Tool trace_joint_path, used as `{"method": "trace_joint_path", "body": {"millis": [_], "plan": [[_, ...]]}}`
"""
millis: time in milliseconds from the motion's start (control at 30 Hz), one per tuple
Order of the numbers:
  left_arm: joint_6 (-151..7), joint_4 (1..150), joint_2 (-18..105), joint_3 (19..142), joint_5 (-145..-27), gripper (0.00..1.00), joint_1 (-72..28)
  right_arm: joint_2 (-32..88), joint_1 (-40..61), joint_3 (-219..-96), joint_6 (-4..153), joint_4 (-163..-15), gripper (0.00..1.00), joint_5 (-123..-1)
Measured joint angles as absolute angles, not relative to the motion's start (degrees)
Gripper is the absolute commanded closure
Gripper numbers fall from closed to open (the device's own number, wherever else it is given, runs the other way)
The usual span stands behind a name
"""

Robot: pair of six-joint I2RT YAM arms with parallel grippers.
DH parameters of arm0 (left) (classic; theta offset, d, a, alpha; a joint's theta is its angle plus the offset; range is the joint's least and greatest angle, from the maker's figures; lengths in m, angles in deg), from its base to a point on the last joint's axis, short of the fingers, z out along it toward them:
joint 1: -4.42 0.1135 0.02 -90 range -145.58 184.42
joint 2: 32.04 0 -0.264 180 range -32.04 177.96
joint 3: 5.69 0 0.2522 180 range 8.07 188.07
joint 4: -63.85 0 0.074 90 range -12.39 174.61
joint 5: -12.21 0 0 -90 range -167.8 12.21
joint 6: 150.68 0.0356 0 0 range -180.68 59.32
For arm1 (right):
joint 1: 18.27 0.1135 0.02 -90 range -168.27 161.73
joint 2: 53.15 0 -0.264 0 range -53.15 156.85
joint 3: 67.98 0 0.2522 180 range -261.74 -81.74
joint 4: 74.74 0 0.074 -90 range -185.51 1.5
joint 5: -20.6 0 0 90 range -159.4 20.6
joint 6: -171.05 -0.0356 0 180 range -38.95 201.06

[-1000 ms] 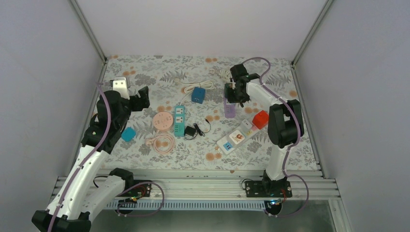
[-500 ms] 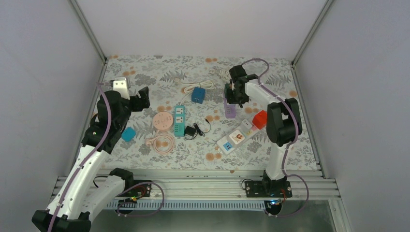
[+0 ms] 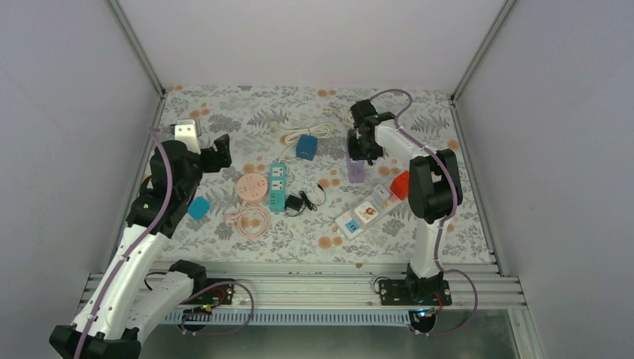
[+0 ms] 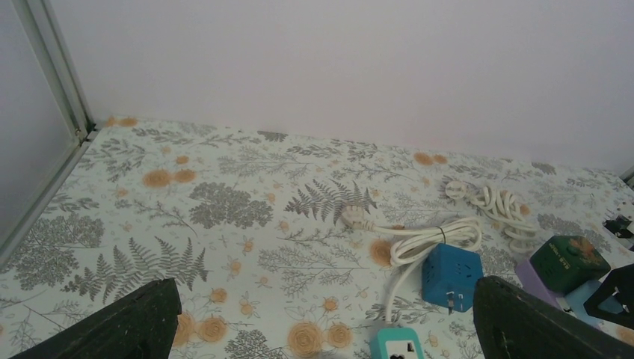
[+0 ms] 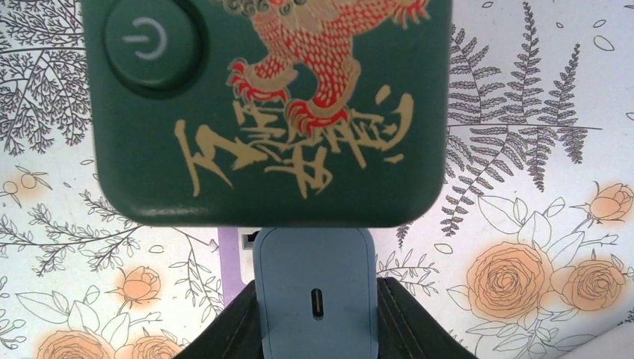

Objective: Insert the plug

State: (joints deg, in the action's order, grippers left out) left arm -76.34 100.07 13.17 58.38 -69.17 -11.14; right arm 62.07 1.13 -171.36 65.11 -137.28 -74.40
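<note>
From above, the right gripper [image 3: 362, 148] hung over the purple power strip, clearly the nearer arm. Left wrist: left gripper [image 4: 325, 299] spread wide, holding nothing. Right wrist: plug [image 5: 314, 277] pinched tight, green cube [image 5: 265, 112] dead ahead, touching.

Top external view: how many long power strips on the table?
3: the teal rectangular power strip mid-table; the white rectangular power strip right of it, nearer the camera; the purple power strip under the right gripper. The purple one looks partly hidden.

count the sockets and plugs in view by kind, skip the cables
cube sockets: 4 (blue, light blue, red, green)
power strips: 3 (teal, white, purple)
round pink socket: 1
black adapter: 1
grey-blue charger: 1
total: 10
</note>
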Motion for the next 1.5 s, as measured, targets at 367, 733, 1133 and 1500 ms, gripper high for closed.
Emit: {"method": "trace_joint_path", "body": {"millis": [367,733,1133,1500], "plan": [[-76.3,100.1,14.2,58.4,-68.7,0.03,-11.1,62.0,1.2,-171.6,64.8,-137.3,0.56,-74.5],[-75.0,100.5,17.4,58.4,-71.9,0.0,-10.7,48.3,1.2,-164.0,65.5,-128.3,0.11,-73.9],[-76.0,100.6,20.4,59.2,-76.3,0.0,-10.7,45.7,12.7,-162.0,59.6,-115.4,0.0,-75.8],[-77.0,101.2,14.0,59.1,-67.7,0.0,-10.7,64.1,23.3,-172.8,47.4,-112.3,0.0,-88.7]]}}
